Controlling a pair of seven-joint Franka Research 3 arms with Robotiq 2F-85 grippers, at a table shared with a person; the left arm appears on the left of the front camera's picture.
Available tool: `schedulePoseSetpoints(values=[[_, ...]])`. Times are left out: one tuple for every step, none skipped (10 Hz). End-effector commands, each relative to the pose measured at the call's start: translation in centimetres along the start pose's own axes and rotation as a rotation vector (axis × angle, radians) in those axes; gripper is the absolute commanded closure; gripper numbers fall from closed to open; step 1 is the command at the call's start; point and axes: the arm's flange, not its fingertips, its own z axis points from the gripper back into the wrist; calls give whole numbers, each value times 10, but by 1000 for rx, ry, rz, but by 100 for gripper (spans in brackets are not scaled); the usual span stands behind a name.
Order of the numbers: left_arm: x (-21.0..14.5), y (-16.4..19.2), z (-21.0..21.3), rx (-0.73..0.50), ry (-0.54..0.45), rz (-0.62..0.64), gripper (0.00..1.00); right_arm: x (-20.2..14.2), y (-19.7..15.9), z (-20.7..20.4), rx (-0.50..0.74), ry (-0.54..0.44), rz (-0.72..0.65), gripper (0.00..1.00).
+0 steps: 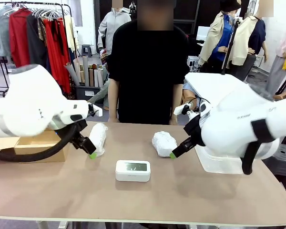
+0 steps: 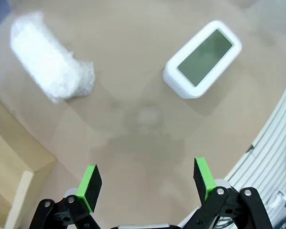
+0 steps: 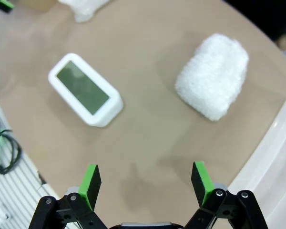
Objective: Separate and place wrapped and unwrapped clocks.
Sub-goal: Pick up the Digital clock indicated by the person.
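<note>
Left gripper (image 2: 146, 180) and right gripper (image 3: 145, 183) both hang spread wide and empty above the counter (image 1: 47, 191), one by the left bundle (image 1: 98, 138), one by the right bundle (image 1: 163, 143), so I guess each grabs its own. Clock (image 1: 132, 170) lies between them, nearer the robot, screen blank, no readable writing anywhere
</note>
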Motion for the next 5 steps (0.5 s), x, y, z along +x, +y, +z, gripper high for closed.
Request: schedulePoseSetpoints(values=[[-6,17,20,-128,-74,-136,0,5,-29,15,131,-46,98,0],[-5,22,29,-165,-103,-184,0,11,-33,24,208,-83,124,0],[-4,29,37,-179,-152,-229,0,17,-39,32,271,-100,148,0],[-2,38,44,-233,-216,-310,0,20,-48,39,334,-116,190,0],[-2,50,49,-235,-229,-356,0,23,-54,41,347,-135,235,0]])
